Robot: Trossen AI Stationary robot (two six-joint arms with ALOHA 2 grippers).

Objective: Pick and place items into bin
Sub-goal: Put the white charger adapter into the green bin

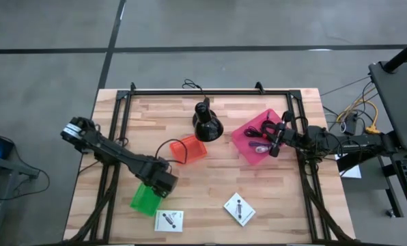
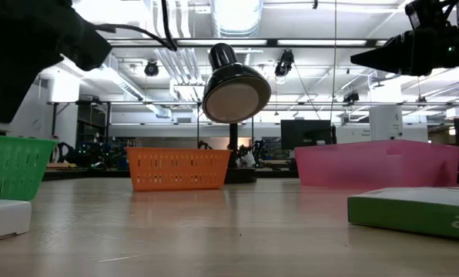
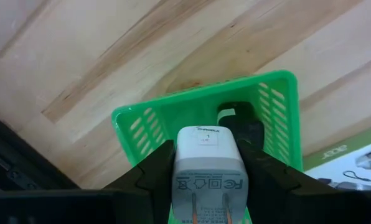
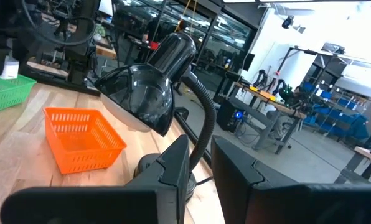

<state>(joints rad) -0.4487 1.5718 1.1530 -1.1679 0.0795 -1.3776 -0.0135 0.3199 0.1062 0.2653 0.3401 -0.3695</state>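
My left gripper (image 1: 161,183) points down over the green bin (image 3: 204,112) and is shut on a white plug-in adapter (image 3: 207,165) with two metal prongs. The adapter (image 4: 10,67) also shows small in the right wrist view, above the green bin (image 4: 5,90). A black item (image 3: 241,127) lies inside that bin. The bin stands on the table near the front left (image 1: 145,199). My right gripper (image 1: 273,140) hovers level over the pink bin (image 1: 261,137), its fingers a narrow gap apart (image 4: 201,171) with nothing between them. My left gripper pinches the adapter's two opposite side faces (image 3: 179,168) between its two fingers. The fingers come from above, pointing down. The adapter hangs clear above the green bin's opening, its prong end toward the wrist.
An orange bin (image 1: 190,149) and a black desk lamp (image 1: 205,121) stand mid-table. The pink bin holds dark cables and a purple cord (image 1: 258,147). Two white boxes (image 1: 169,220) (image 1: 239,209) lie near the front edge. Black frame rails (image 1: 210,91) border the table.
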